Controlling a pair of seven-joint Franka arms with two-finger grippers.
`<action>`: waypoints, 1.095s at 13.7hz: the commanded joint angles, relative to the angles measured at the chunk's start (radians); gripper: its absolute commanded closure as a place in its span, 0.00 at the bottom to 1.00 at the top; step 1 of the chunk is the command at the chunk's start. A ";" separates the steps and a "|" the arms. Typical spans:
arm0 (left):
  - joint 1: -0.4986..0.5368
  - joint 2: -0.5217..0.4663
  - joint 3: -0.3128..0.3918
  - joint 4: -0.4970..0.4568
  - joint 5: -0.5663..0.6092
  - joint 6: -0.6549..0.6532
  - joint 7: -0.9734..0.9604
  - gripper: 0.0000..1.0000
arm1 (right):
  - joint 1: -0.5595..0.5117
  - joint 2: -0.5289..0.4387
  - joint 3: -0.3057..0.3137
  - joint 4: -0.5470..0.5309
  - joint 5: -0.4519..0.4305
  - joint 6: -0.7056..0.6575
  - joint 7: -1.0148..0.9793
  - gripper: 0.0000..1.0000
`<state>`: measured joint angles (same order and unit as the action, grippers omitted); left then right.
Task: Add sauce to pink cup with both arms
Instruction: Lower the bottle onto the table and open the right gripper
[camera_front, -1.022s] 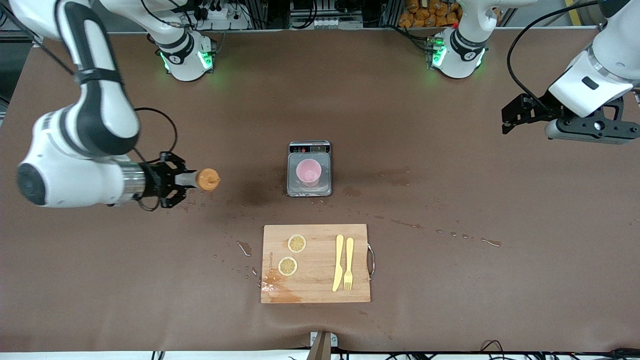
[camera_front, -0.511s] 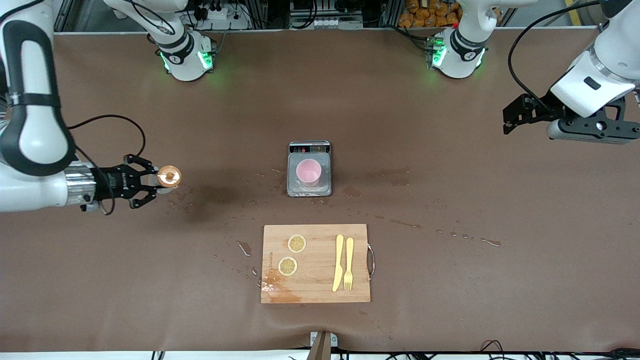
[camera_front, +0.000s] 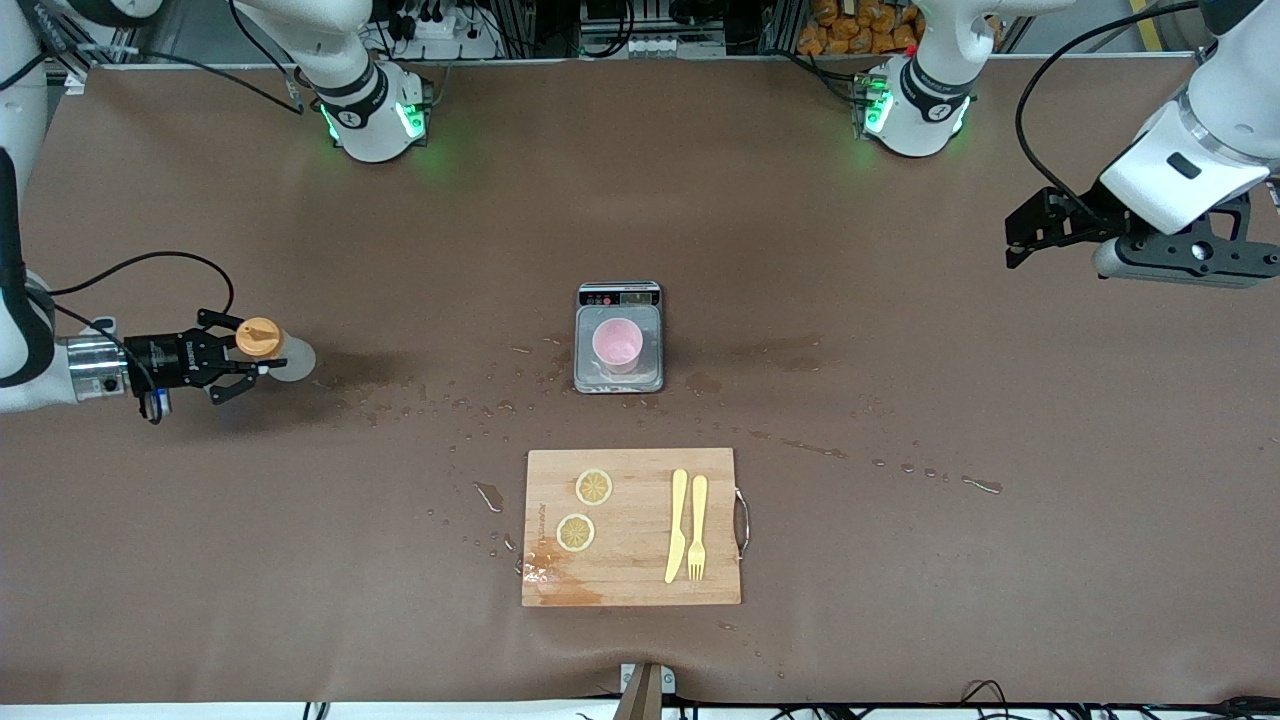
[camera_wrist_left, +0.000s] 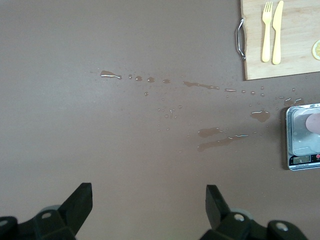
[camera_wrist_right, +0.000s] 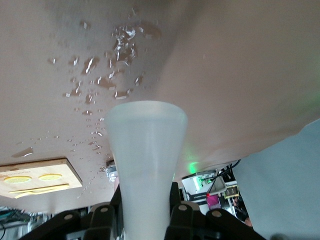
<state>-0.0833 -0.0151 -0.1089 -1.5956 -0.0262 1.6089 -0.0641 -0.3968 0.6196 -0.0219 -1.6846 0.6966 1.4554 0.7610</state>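
Right now I have the sauce bottle (camera_front: 272, 352) pinched in the right gripper (camera_front: 235, 355), jaws clamped near its orange cap, over the desk (camera_front: 900, 560) toward the right arm's end. Its long axis is tilted but nearer upright, cap up and base down. Cup sits on the grey scale (camera_front: 619, 336) mid-desk, well apart from the bottle. Right arm is clearly nearer; left gripper (camera_front: 1040, 232) waits over its own end, jaws spread, empty. Nothing stands between bottle and cup, just wet splashes. Cutting board (camera_front: 632, 526) with lemon slices (camera_front: 594, 487), knife (camera_front: 677, 525) and fork (camera_front: 697, 527) lies nearer the camera, out of the path.
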 joint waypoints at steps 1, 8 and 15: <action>0.000 0.007 -0.005 0.023 0.002 -0.020 -0.019 0.00 | -0.075 0.081 0.020 0.019 0.040 -0.026 -0.129 0.67; 0.002 0.007 -0.005 0.022 0.002 -0.020 -0.017 0.00 | -0.135 0.183 0.020 0.039 0.043 -0.007 -0.233 0.63; 0.002 0.007 -0.005 0.022 0.002 -0.020 -0.019 0.00 | -0.145 0.190 0.020 0.118 0.025 -0.018 -0.226 0.00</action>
<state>-0.0832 -0.0150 -0.1092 -1.5955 -0.0262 1.6088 -0.0642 -0.5115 0.7961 -0.0215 -1.6280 0.7226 1.4629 0.5294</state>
